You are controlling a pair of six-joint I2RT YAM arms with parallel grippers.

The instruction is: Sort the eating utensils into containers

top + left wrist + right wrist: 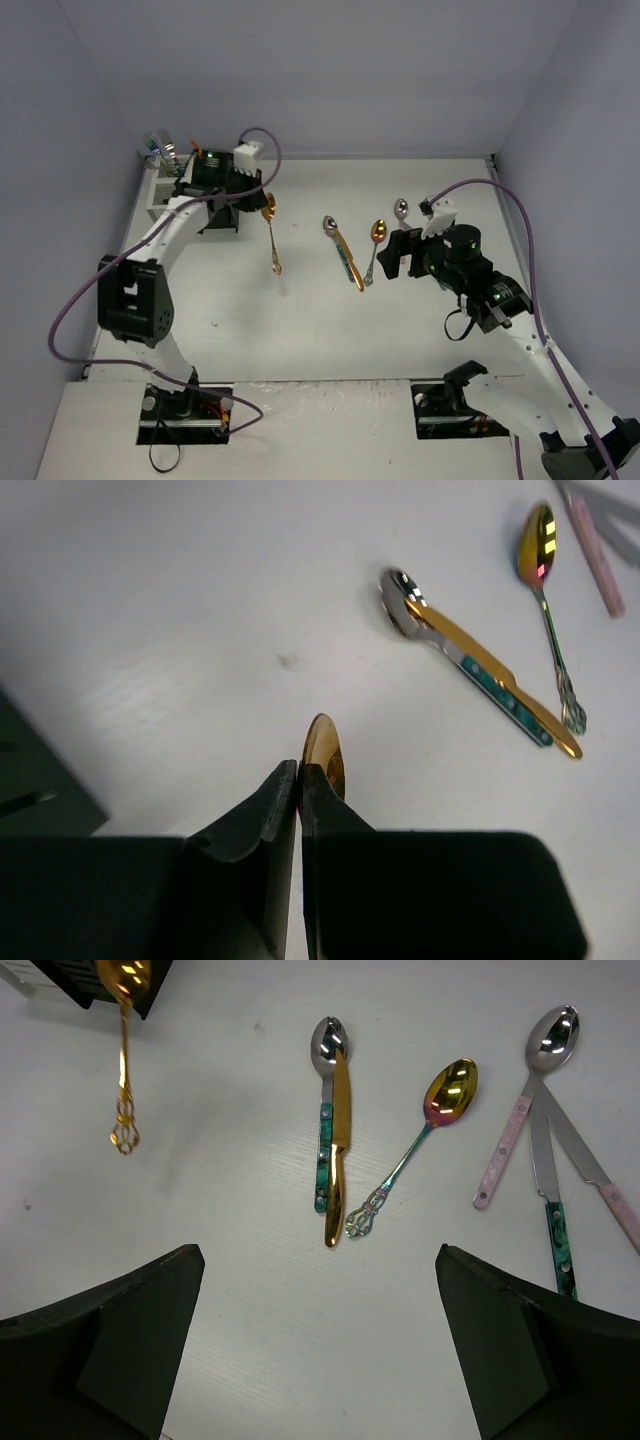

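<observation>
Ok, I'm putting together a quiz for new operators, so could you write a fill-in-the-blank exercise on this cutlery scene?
1. The left tool is shut on the bowl of the hanging spoon, whose colour is ___.
2. The right tool holds nothing, and its fingers stand ___.
3. The gold knife lies across the silver-bowled spoon, whose handle is ___.

Missing words: gold; open; teal.

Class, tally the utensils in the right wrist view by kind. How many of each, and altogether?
Spoons: 4 (gold spoon, teal-handled spoon, rainbow spoon, pink-handled spoon)
Knives: 3 (gold knife, teal-handled knife, pink-handled knife)
Total: 7
</observation>
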